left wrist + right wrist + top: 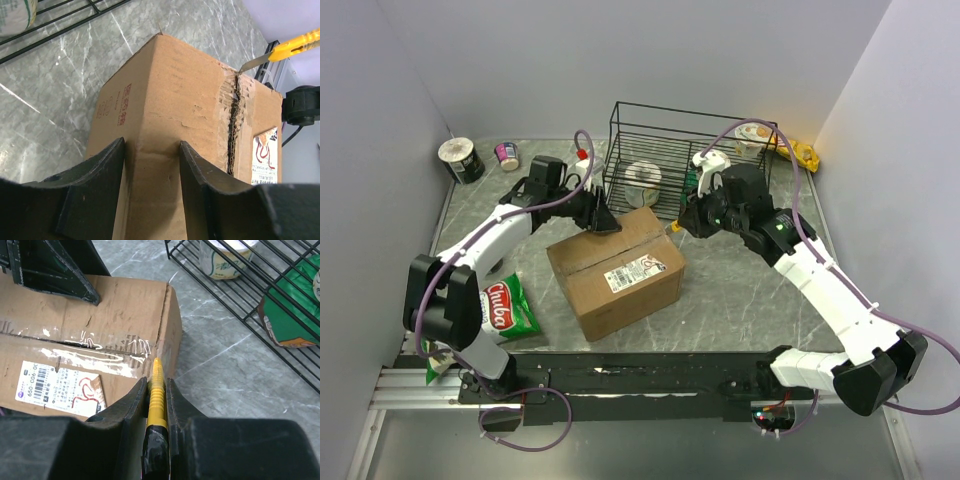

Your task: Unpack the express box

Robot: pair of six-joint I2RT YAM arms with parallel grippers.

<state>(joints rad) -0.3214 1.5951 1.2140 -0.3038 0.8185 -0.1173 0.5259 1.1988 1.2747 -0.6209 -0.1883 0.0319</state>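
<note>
Marble tabletop (750,300), express box (590,255) corner between wide-apart left jaws, right jaws tight on yellow knife (156,390) at its seam (100,347).

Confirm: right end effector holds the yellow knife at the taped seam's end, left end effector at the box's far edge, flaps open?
Wrong on the flaps: they are shut. The right wrist view shows the express box with tape across its seam, flaps flat. Rest holds: right end effector holds the yellow knife at the seam's end, left end effector at the far edge.
</note>
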